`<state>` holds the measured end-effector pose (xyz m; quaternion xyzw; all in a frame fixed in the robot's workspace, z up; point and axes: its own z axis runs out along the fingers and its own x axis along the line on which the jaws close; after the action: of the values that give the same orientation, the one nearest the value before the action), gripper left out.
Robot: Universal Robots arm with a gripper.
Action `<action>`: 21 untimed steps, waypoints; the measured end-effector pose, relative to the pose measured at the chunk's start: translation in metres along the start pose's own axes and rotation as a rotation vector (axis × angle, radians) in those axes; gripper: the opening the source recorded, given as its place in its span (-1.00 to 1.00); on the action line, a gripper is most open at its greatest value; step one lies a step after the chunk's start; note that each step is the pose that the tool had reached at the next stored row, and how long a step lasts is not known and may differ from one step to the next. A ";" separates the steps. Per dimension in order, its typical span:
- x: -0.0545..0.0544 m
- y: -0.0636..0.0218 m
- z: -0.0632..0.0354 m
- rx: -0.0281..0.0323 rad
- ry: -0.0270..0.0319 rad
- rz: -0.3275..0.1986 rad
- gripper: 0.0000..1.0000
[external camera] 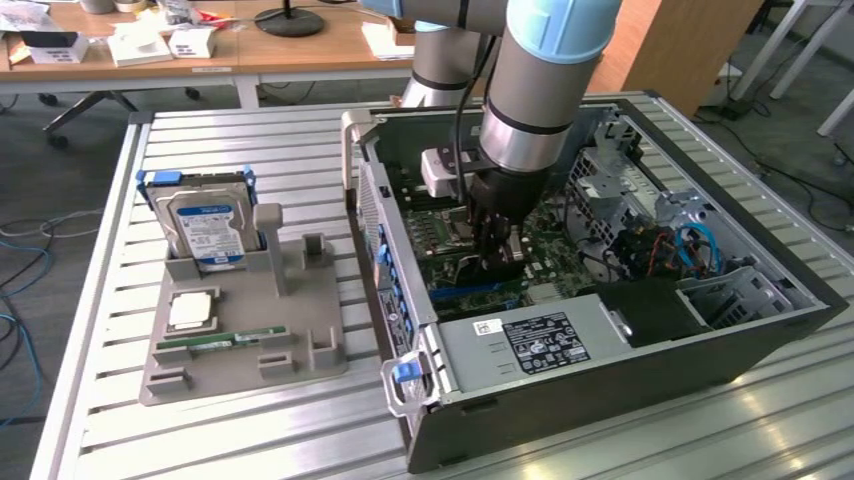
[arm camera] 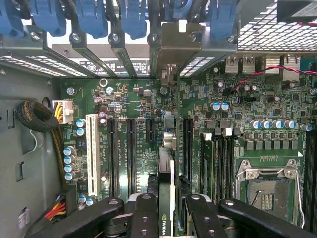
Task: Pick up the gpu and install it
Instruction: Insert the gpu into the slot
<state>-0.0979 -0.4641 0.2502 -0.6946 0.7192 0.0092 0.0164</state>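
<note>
1. Beside the computer case (external camera: 641,372), on the exterior view's left, a grey parts holder (external camera: 214,375) is resting on the slatted table (external camera: 267,135).
2. The holder is carrying a hard drive (external camera: 207,232), a processor chip (external camera: 191,310) and a green RAM stick (external camera: 220,343), all well apart from the case.
3. Inside the case, I am reaching down with my gripper (external camera: 497,242) over the motherboard (arm camera: 138,109).
4. My fingers (arm camera: 143,218) are clamping the gpu (arm camera: 166,166), which is standing edge-on between them.
5. The gpu is hanging inside the case, over the motherboard's black expansion slots (arm camera: 131,153). I cannot tell whether it is touching one.
6. At the case's near wall, toward the exterior view's right, the power supply (external camera: 534,345) is lying beside the motherboard.
</note>
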 end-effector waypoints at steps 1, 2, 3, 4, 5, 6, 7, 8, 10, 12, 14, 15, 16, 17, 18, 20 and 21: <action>0.000 0.0000 0.0000 0.0000 0.0001 0.000 -0.48; 0.000 0.0000 0.0000 0.0000 0.0000 0.000 -0.48; 0.000 0.0000 0.0000 0.0000 0.0000 0.000 -0.48; 0.000 0.0000 0.0000 0.0000 0.0000 0.000 -0.48; 0.000 0.0000 0.0000 0.0000 0.0000 0.000 -0.48; 0.000 0.0000 0.0000 0.0000 0.0000 0.000 -0.48; 0.000 0.0000 0.0000 0.0000 0.0000 0.000 -0.48; 0.000 0.0000 0.0000 0.0000 0.0000 0.000 -0.48; 0.000 0.0000 0.0000 0.0000 0.0000 0.000 -0.48; 0.000 0.0000 0.0000 0.0000 0.0000 0.000 -0.48; 0.000 0.0000 0.0000 0.0001 0.0000 0.000 -0.46; 0.000 0.0000 0.0000 0.0000 0.0000 0.000 -0.46; 0.000 0.0000 0.0000 0.0000 0.0000 0.000 -0.34; 0.000 0.0000 0.0000 0.0000 0.0000 0.000 -0.34; 0.000 0.0000 0.0000 0.0000 0.0000 0.000 -0.34; 0.000 0.0000 0.0000 0.0000 0.0000 0.000 -0.34; 0.000 0.0000 -0.0001 0.0000 -0.0001 0.000 -0.34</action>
<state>-0.0978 -0.4640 0.2503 -0.6946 0.7191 0.0093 0.0165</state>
